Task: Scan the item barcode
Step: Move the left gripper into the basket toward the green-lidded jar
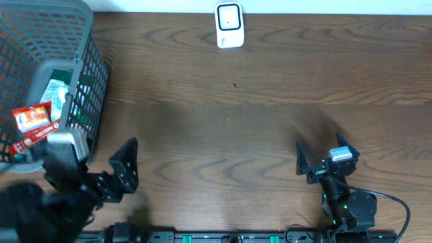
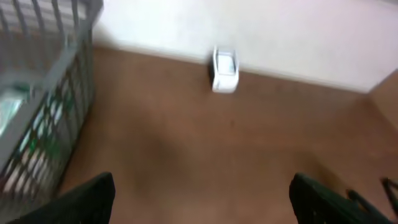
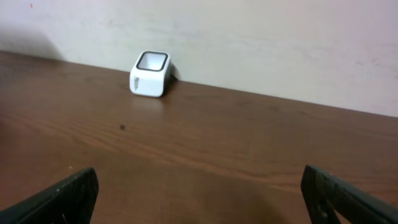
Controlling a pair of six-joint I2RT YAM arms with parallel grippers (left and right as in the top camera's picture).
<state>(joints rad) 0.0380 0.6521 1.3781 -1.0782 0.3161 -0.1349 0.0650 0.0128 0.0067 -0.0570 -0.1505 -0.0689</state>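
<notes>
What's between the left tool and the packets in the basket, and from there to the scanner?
The mesh wall of the basket: the open left tool sits outside it, the red packet inside; going over the rim looks open. Between basket and scanner nothing visible stands on the table.

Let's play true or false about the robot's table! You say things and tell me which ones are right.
1. The scanner stands at the far edge of the table. True.
2. The left gripper holds a packet. False: it is open and empty.
3. The red packet lies in the basket. True.
4. The right gripper is shut. False: it is open.
</notes>
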